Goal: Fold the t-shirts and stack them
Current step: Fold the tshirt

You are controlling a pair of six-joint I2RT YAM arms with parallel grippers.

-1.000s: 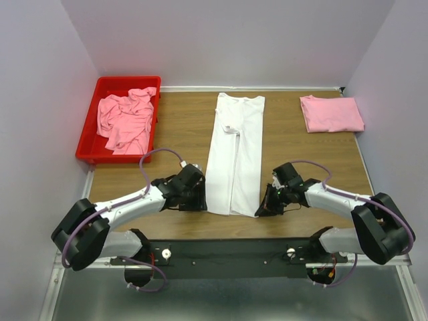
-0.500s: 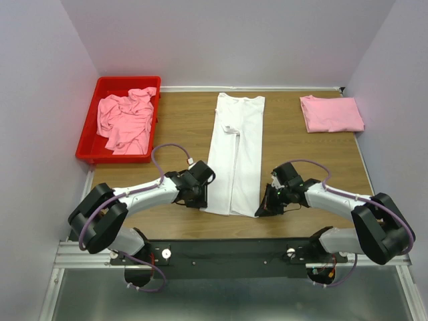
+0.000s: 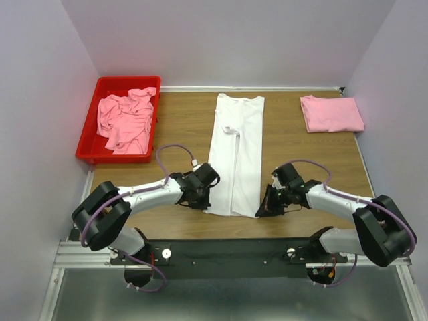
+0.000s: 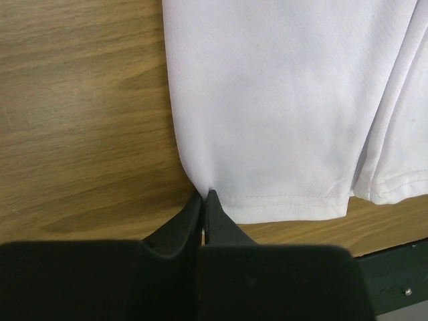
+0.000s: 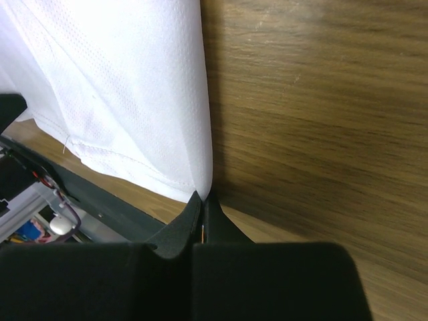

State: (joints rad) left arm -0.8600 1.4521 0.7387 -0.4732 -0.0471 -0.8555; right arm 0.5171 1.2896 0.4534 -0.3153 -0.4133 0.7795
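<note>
A white t-shirt (image 3: 235, 150) lies folded lengthwise into a long strip down the middle of the table, its hem at the near edge. My left gripper (image 3: 204, 200) is shut on the hem's near left corner; in the left wrist view the jaws (image 4: 204, 195) pinch the white cloth (image 4: 281, 100). My right gripper (image 3: 262, 208) is shut on the near right corner, where the right wrist view shows its tips (image 5: 202, 197) pressed together on the fold of the shirt (image 5: 134, 87). A folded pink t-shirt (image 3: 331, 113) lies at the back right.
A red bin (image 3: 89, 144) at the back left holds crumpled pink t-shirts (image 3: 126, 119). Purple walls close in the table on three sides. The black arm mount rail (image 3: 227, 251) runs along the near edge.
My left gripper slid right to the shirt's near left hem corner and shut on it. The right gripper stayed shut on the near right corner.
</note>
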